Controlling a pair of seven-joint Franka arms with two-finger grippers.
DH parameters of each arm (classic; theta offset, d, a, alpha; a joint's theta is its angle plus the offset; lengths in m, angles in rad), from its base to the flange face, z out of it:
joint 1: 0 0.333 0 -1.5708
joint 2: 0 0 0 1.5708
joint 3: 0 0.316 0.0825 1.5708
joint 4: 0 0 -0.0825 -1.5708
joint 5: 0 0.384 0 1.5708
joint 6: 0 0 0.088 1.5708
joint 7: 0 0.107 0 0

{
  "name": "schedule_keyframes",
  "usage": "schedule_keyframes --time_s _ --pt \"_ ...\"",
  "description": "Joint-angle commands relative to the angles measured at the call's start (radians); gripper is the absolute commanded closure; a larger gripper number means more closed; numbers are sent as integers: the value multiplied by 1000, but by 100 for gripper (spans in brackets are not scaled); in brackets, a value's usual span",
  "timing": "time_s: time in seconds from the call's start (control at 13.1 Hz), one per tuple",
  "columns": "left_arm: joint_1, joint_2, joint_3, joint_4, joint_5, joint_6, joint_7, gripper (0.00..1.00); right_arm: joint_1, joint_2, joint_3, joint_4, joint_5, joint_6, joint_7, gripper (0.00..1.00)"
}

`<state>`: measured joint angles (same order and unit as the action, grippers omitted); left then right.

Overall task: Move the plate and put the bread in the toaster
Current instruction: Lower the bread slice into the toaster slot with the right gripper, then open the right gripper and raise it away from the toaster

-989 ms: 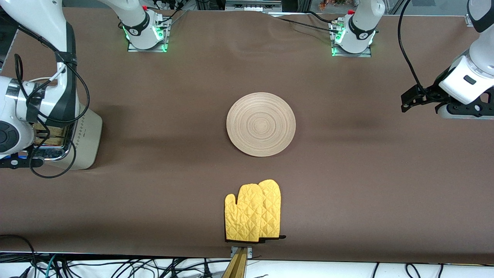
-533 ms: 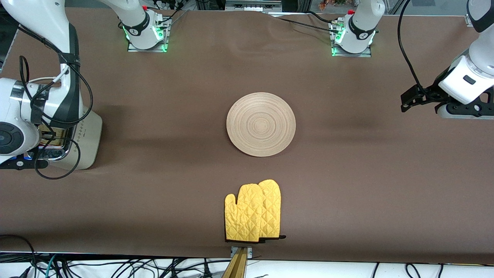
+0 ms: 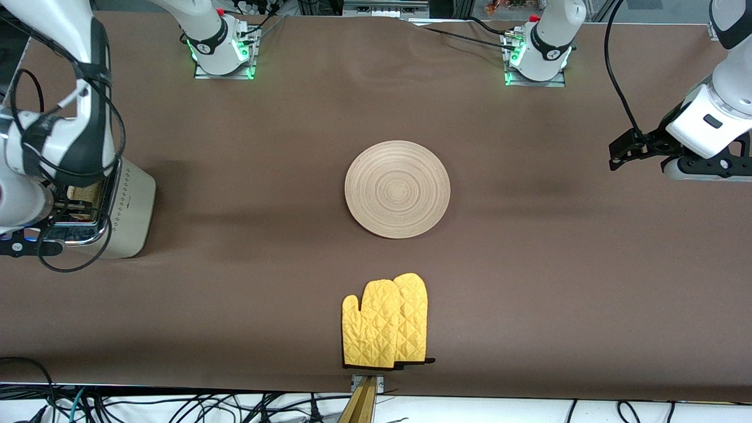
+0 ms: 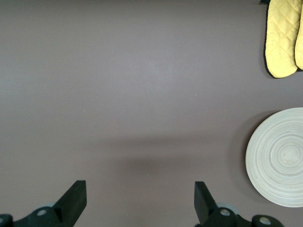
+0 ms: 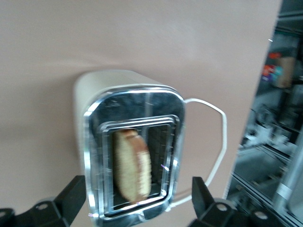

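The bread (image 5: 132, 165) stood in a slot of the toaster (image 5: 94, 90), released; the right hand (image 5: 137, 198) hovered open above the toaster. The left hand (image 4: 139, 201), open, waited over bare counter (image 3: 529, 264), well apart from the toaster.

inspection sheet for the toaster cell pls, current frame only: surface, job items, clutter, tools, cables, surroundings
Surface: brown cloth over the table, a few soft wrinkles.
Plate: mid-table, bare.
Bread: upright in one slot of the toaster, top showing; the second slot looks empty.
Toaster: at the right arm's end of the table, upright.
Clutter: yellow oven mitts, nearer the front camera than the plate.
Right tool: open, over the toaster, holding nothing.
Left tool: open, empty, over bare cloth at the left arm's end; arm waits.
Cables: white toaster cord looping beside the toaster; black cables along the table's front edge.
Surroundings: metal framing past the table edge, blurred.
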<state>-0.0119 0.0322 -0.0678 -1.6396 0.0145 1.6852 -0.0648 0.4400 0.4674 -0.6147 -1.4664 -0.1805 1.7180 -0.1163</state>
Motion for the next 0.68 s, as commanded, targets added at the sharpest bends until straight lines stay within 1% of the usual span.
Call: schedule_keyframes --time_s 0.0,0.15,0.3,0.38,0.53,0.61 --pt "-2 11 -1 29 -2 -22 5 0 5 -55 15 -14 110 -11 -63 0" --pt "-2 11 -1 30 -2 -22 3 0 31 -67 24 -14 165 -12 -63 0" --pt "-3 11 -1 29 -4 -22 3 0 42 -78 24 -14 251 -17 -63 0" --pt "-3 11 -1 30 -2 -22 5 0 43 -99 29 -14 288 -21 -63 0" --pt "-3 11 -1 30 -4 -22 3 0 43 -102 24 -14 335 -35 -65 0" --pt "-2 11 -1 29 -2 -22 3 0 43 -105 30 -14 345 -55 -65 0"
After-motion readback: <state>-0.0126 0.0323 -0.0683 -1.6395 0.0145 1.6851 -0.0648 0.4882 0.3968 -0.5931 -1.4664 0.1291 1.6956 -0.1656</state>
